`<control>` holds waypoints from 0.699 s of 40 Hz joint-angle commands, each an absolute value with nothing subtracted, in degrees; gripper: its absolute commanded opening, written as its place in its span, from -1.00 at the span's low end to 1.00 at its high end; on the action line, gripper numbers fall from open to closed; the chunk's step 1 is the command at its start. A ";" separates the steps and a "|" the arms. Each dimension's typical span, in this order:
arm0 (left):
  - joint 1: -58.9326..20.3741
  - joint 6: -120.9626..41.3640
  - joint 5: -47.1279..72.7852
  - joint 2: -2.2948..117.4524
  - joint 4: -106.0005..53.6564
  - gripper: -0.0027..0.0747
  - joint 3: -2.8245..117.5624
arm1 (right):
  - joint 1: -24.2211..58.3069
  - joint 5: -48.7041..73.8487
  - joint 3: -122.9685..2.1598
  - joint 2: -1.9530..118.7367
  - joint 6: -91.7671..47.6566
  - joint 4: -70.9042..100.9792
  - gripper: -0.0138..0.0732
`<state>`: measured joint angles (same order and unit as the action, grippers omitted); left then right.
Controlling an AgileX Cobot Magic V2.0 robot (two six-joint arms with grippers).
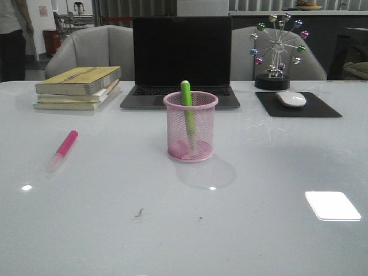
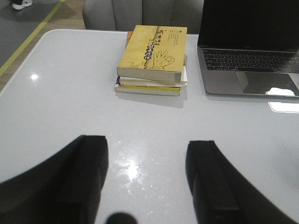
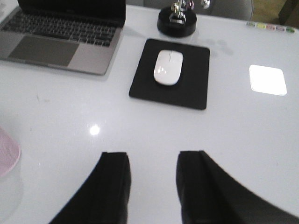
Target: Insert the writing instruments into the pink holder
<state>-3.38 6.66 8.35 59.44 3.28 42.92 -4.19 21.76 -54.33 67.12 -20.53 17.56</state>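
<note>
**Pink marker lies to the left of the cup, on the left arm's side**

One of the two markers is already home: the lime green highlighter marker (image 1: 186, 103) stands tilted inside the round pink wire-mesh holder (image 1: 190, 127), its top poking above the rim. What you have left is the bright pink highlighter marker with the pale translucent cap end (image 1: 62, 150), and it lies flat on the white bench (image 1: 115, 218), well apart from the holder and off to the robot's left

Mind its long axis. In the front view the marker runs on a diagonal, its pink end farther from the robot and angled toward the centre, its pale cap end nearer the robot and farther out to the left. A grasp across the barrel would, by my reading, need the wrist turned to cross that diagonal

Your left pincer (image 2: 145, 179) is spread wide and holds nothing; beneath it is bare bench, with the stack of yellow-covered books (image 2: 152, 60) ahead. The marker does not show in that wrist view. Your right pincer (image 3: 153, 186) is also parted and empty, pointed toward the white mouse (image 3: 168, 67) on its black pad (image 3: 191, 95), on the far side of the holder from the marker. The left arm is the nearer one for this pick
</note>
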 commanded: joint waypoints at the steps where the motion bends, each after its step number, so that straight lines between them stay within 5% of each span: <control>1: -3.72 6.91 3.64 58.65 2.98 0.22 45.10 | -4.55 15.97 -49.16 61.31 -20.99 17.69 0.17; 12: -3.72 6.91 3.64 58.65 2.98 0.22 45.10 | -4.55 15.86 -36.74 49.53 -20.99 17.69 0.17; 28: -3.72 6.91 3.64 58.65 2.98 0.22 45.10 | -4.55 17.33 -35.03 45.97 -20.99 17.69 0.17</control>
<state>-3.38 6.66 8.35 59.44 3.28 42.92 -4.19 21.06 -33.49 46.60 -20.53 17.56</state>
